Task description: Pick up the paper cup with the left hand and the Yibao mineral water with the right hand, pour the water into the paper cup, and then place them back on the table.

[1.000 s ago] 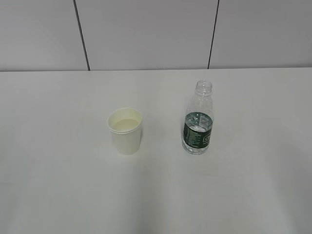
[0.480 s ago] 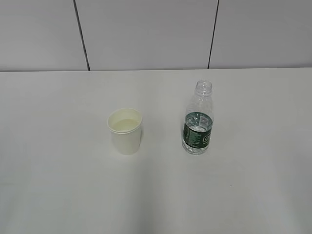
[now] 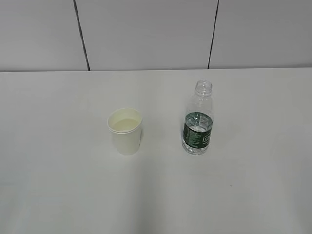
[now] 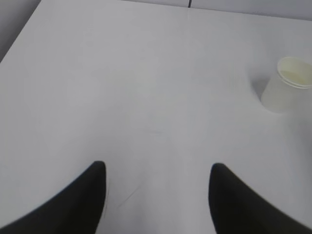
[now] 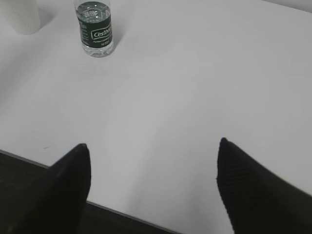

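Observation:
The paper cup (image 3: pixel 126 130) stands upright on the white table (image 3: pixel 58 161), left of centre, with pale liquid inside. The Yibao mineral water bottle (image 3: pixel 198 119) stands upright to its right, capless, with a little water at label height. Neither arm shows in the exterior view. In the left wrist view my left gripper (image 4: pixel 157 168) is open and empty above bare table, and the cup (image 4: pixel 288 85) is far off at the upper right. In the right wrist view my right gripper (image 5: pixel 152 145) is open and empty over the table's near edge, and the bottle (image 5: pixel 95 29) is far off at the upper left.
A grey panelled wall (image 3: pixel 146 34) rises behind the table's far edge. The table's near edge (image 5: pixel 122 214) and the dark drop below it show in the right wrist view. The cup's base (image 5: pixel 22 17) peeks in at that view's top left.

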`<state>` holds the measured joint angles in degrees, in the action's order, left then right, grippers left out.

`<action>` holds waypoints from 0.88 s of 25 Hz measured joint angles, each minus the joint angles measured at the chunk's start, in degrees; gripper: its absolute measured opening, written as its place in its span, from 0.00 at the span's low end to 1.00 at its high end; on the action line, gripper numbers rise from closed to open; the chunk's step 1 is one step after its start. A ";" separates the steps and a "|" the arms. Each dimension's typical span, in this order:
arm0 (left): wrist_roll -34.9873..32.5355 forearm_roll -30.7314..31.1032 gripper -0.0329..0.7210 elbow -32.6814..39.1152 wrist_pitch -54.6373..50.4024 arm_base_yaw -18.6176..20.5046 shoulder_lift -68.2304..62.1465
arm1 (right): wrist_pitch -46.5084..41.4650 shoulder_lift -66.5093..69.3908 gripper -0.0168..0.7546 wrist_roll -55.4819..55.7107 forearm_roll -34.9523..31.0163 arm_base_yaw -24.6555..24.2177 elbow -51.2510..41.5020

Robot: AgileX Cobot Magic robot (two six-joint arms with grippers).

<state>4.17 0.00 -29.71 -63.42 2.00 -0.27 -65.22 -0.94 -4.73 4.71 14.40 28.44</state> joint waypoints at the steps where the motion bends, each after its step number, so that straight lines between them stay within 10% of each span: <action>1: 0.00 0.00 0.65 0.00 -0.08 0.00 0.74 | 0.00 0.00 0.79 0.00 0.04 0.00 0.00; 22: 0.00 -0.83 0.65 0.00 -0.07 0.00 1.33 | 0.00 0.00 0.79 0.12 0.04 -8.30 0.00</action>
<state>4.17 -0.83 -29.71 -63.49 2.00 1.06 -65.22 -0.94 -4.61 4.75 6.10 28.44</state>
